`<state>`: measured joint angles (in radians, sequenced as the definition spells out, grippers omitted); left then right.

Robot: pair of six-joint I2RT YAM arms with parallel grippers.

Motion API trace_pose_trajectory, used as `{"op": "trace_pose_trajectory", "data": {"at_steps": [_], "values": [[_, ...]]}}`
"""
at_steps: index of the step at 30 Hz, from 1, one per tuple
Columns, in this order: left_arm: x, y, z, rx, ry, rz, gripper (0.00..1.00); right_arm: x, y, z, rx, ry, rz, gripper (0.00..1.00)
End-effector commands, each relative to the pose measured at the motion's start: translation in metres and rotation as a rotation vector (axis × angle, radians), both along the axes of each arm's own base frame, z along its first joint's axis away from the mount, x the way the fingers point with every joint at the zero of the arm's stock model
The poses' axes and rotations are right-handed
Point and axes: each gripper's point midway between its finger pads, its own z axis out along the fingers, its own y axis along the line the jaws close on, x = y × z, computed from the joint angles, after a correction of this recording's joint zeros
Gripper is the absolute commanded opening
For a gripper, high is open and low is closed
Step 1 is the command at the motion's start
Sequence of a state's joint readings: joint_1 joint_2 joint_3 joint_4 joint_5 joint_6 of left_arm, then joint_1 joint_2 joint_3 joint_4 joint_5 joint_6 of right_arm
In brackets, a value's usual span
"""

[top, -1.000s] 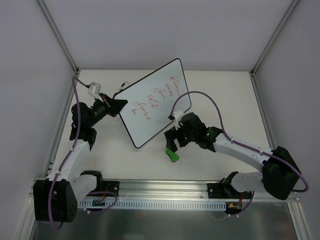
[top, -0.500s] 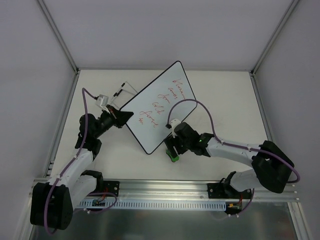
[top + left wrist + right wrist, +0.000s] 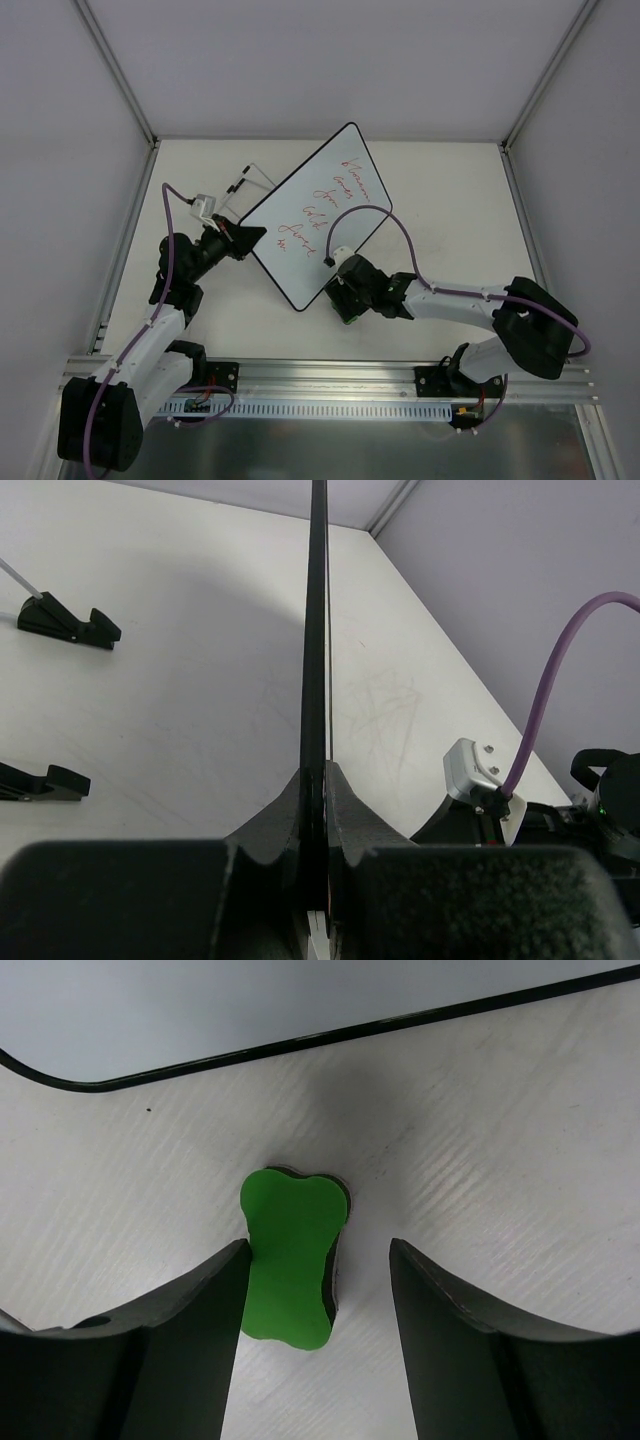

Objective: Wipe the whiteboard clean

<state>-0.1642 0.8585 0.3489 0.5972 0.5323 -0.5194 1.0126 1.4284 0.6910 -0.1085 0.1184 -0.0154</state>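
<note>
Green bone-shaped eraser (image 3: 290, 1260) flat on white tabletop (image 3: 450, 200), grey walls (image 3: 300, 60), metal rail (image 3: 330, 385)

Bright even light, soft shadows, blurred foregrounds

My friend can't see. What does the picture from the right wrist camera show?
A green bone-shaped eraser lies on the white table between the two open fingers of the right hand. The whiteboard, with its thin black rim, fills the top of the picture.
</note>
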Motion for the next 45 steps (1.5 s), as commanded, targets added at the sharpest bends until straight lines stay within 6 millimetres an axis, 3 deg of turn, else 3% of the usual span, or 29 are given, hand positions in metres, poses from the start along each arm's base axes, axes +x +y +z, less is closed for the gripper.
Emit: {"op": "trace_pose_trajectory", "data": {"at_steps": [1, 12, 29, 41, 45], "values": [[-0.006, 0.000, -0.028, 0.152, -0.009, -0.043, 0.00, 0.004, 0.006, 0.001, -0.011, -0.023, -0.013, 0.61], [-0.005, -0.001, -0.030, 0.164, 0.012, -0.049, 0.00, 0.002, 0.011, 0.008, -0.021, -0.056, -0.026, 0.59], [-0.006, -0.003, -0.030, 0.166, 0.024, -0.065, 0.00, 0.013, -0.008, 0.054, 0.022, -0.136, -0.025, 0.62], [-0.007, -0.004, -0.030, 0.167, 0.028, -0.069, 0.00, 0.011, -0.004, 0.021, -0.076, -0.058, -0.001, 0.63], [-0.007, -0.004, -0.029, 0.168, 0.026, -0.069, 0.00, 0.014, -0.003, 0.014, -0.099, -0.053, -0.008, 0.56]]}}
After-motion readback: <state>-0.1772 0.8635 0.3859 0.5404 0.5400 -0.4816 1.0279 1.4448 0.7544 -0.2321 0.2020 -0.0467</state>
